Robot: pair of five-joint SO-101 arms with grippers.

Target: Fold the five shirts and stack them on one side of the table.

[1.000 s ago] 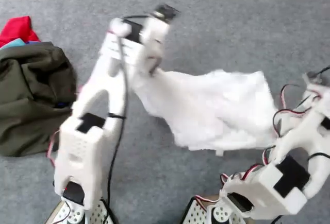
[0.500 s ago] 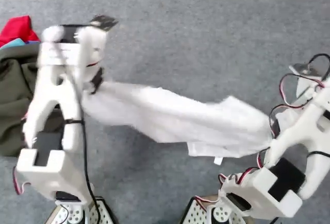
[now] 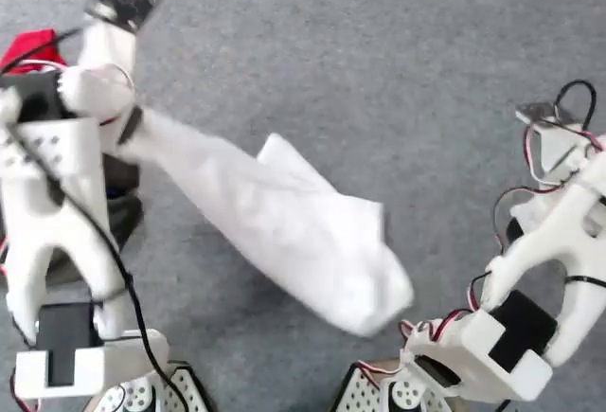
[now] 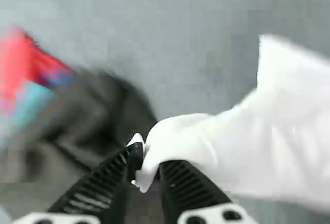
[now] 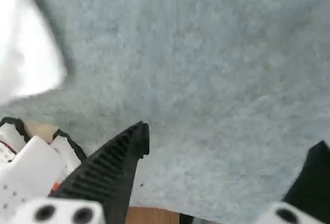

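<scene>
- While clenched on one corner, left gripper (image 4: 147,156) holds the white shirt (image 3: 284,227), which trails across the table left of centre.
- Right gripper (image 5: 232,137) stands released, at right.
- Judged soft, light, limp; best gripped at hems or corners.

Five garments can be counted on the grey desk (image 3: 426,71): one white shirt (image 3: 284,223), one dark olive shirt (image 4: 93,110), one red shirt (image 3: 28,47), one light blue shirt (image 4: 28,108) and one darker blue shirt. There are two end effectors: the left end effector (image 4: 147,167) and the right end effector (image 5: 231,139).
</scene>
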